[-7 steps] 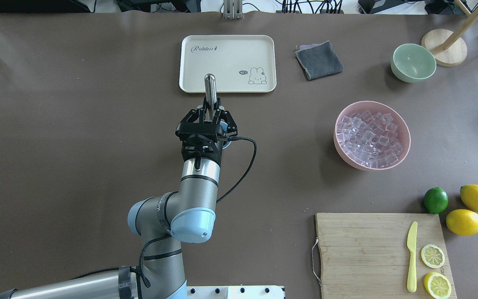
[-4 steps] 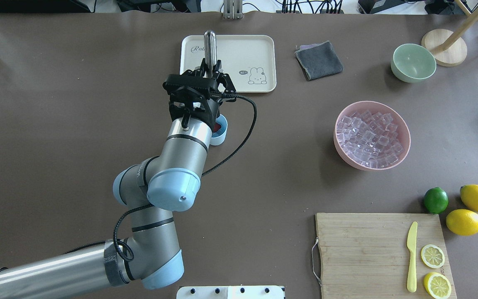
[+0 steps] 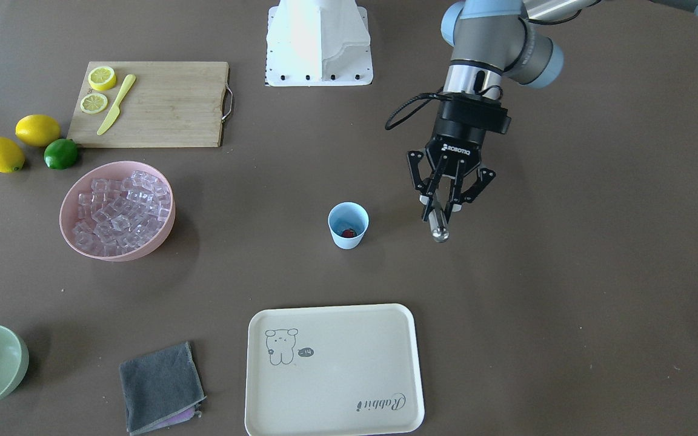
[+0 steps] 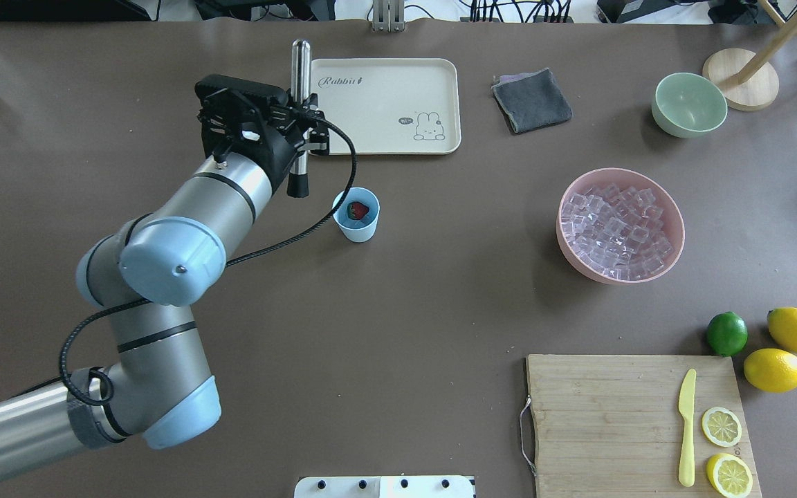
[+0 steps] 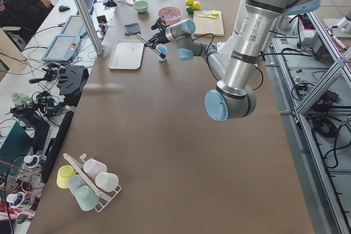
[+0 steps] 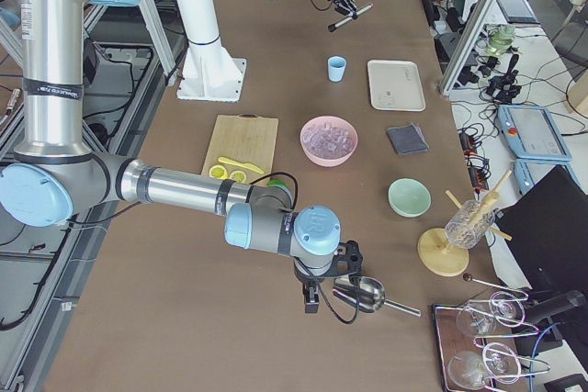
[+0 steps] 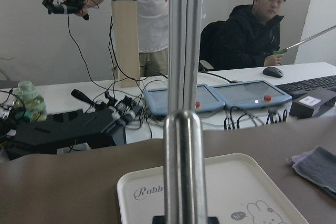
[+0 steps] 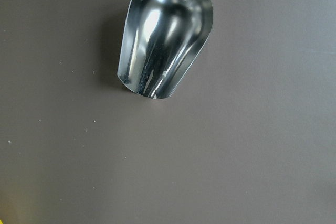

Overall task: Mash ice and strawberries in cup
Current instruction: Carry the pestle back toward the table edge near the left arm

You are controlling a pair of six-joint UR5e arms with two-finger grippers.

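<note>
The light-blue cup point(image 4: 356, 216) stands mid-table, also in the front view point(image 3: 348, 225), with the red strawberry point(image 4: 358, 209) inside. The ice point(image 4: 616, 228) fills a pink bowl point(image 4: 675, 238) at the right. My left gripper point(image 4: 299, 121) is shut on a steel muddler point(image 4: 299, 69) and holds it in the air, left of the cup and beside the tray; the front view shows it too point(image 3: 444, 203). My right gripper point(image 6: 323, 293) is off the table's right end by a metal scoop point(image 8: 165, 35); it is open.
A cream tray point(image 4: 385, 90) lies beyond the cup. A grey cloth point(image 4: 531, 100), a pale green bowl point(image 4: 689, 104) and a wooden stand point(image 4: 741, 79) are at the back right. A cutting board point(image 4: 599, 415) with knife and lemon halves, a lime point(image 4: 726, 333) and lemons are front right.
My left gripper has lifted the muddler away from over the cup and swung it a little to the left. The cup and the strawberry inside it are now uncovered.
</note>
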